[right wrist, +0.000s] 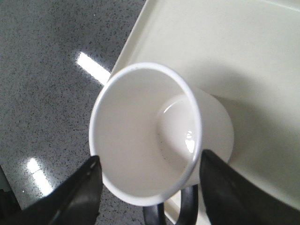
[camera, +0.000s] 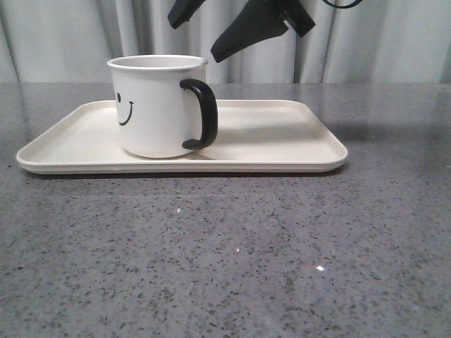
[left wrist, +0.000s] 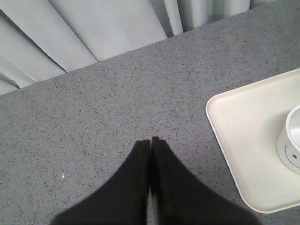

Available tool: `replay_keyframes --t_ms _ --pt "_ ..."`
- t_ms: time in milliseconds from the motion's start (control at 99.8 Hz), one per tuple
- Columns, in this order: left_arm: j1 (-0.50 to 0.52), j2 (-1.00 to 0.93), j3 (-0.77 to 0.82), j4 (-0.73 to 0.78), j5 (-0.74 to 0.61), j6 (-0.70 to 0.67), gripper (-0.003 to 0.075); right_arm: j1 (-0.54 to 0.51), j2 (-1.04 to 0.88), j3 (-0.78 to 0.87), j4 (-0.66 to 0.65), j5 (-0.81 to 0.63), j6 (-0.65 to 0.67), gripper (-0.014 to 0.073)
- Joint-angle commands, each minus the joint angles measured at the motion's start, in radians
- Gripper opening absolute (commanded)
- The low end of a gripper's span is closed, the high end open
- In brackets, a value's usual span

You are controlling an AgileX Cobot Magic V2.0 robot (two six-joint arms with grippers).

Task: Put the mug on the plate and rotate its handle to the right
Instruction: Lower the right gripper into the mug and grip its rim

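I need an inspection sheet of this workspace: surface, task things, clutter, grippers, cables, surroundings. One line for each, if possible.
Surface: grey speckled table, with a few small bright glints.
Job's things: mug stands upright on the plate, on the plate's left part; its handle points to the right in the front view; the mug is empty inside.
Clutter: nothing seen.
Grippers: right gripper is open, above the mug, not touching it; left gripper is shut, over bare table beside the plate.
Cables: a dark loop at the top edge of the front view, perhaps a cable.
Surroundings: pale grey curtain behind the table.
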Motion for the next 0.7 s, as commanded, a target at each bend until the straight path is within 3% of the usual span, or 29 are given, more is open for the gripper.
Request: replay_keyframes --t_ms 0,692 --pt "0.003 -0.019 -0.021 0.013 -0.012 -0.008 -0.0020 0.002 -0.047 -0.032 0.050 -0.041 -0.005 0.0456" --pt "0.003 -0.019 -0.021 0.013 -0.012 -0.008 -0.0020 0.002 -0.002 -0.032 0.015 -0.033 -0.005 0.0456"
